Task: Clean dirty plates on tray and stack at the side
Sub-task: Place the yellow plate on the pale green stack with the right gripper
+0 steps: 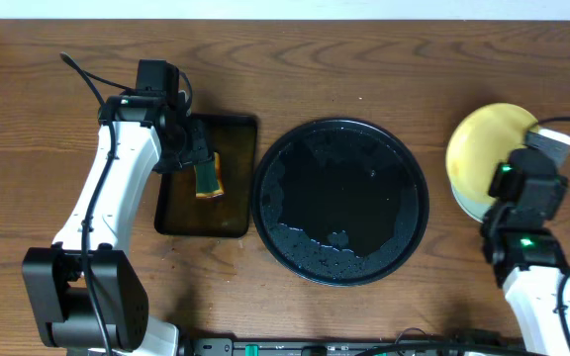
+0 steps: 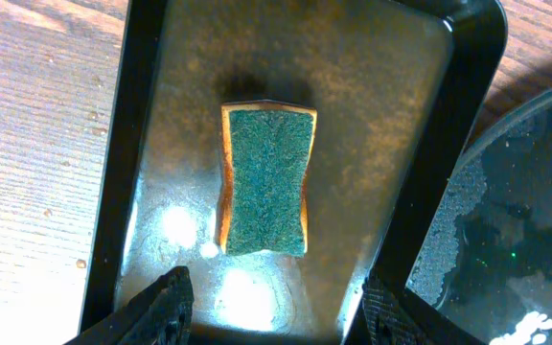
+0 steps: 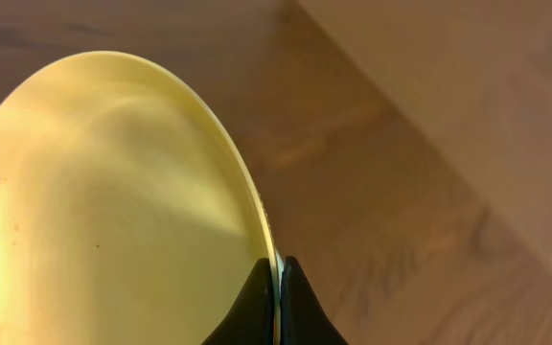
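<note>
Overhead view: round black tray [image 1: 340, 124] sits mid-table, with wet film and foam patches on its floor and no plate on it.
Yellow plate [image 1: 483, 148]: off the tray, well to its right, over the wood tabletop [image 1: 67, 79].
Under the plate: a paler rim [image 1: 466, 205] shows at its near edge. I cannot tell how many plates lie below.
Right gripper [image 3: 276, 278]: jaws pinched together on the yellow plate's edge, one finger on each face of the rim.
Plate surface, right wrist view: a few tiny dark specks on the pale yellow face.
Left gripper [image 2: 281, 311]: jaws partly open, holding nothing, above the small rectangular tray [image 2: 127, 144].
Sponge [image 2: 266, 180]: lies flat on the rectangular tray's floor, green scouring face up, orange body showing at the sides, apart from both fingertips [image 2: 171, 307].
Rectangular tray: just left of the round tray. I cannot tell whether the rims touch.
</note>
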Available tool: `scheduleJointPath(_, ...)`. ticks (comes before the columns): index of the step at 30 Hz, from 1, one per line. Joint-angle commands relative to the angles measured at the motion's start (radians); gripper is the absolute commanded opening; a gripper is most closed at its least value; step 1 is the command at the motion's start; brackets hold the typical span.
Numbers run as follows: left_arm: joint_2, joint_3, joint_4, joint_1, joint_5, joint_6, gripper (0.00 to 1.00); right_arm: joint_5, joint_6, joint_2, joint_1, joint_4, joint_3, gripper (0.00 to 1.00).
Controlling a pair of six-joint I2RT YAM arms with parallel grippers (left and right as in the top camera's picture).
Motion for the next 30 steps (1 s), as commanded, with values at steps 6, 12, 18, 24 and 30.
scheduleJointPath(6, -0.013, 0.018, -0.003, -0.002, -0.002, 0.012, 0.58, -0.191, 0.214, 0.163, -0.205, -0.001, 0.011, 0.01)
scheduleJointPath(12, -0.013, 0.016, -0.003, -0.007, -0.001, 0.013, 0.49, -0.366, 0.214, 0.214, -0.212, 0.055, 0.011, 0.38)
scheduleJointPath(18, -0.008, -0.026, 0.024, -0.034, -0.002, 0.029, 0.31, -0.666, 0.214, 0.212, -0.176, -0.023, 0.011, 0.27)
scheduleJointPath(24, 0.019, -0.108, 0.119, -0.037, -0.005, 0.031, 0.22, -0.683, 0.206, 0.212, -0.126, -0.108, 0.011, 0.08)
scheduleJointPath(30, 0.08, -0.168, 0.195, -0.037, -0.045, 0.03, 0.22, -0.683, 0.206, 0.212, -0.119, -0.128, 0.011, 0.03)
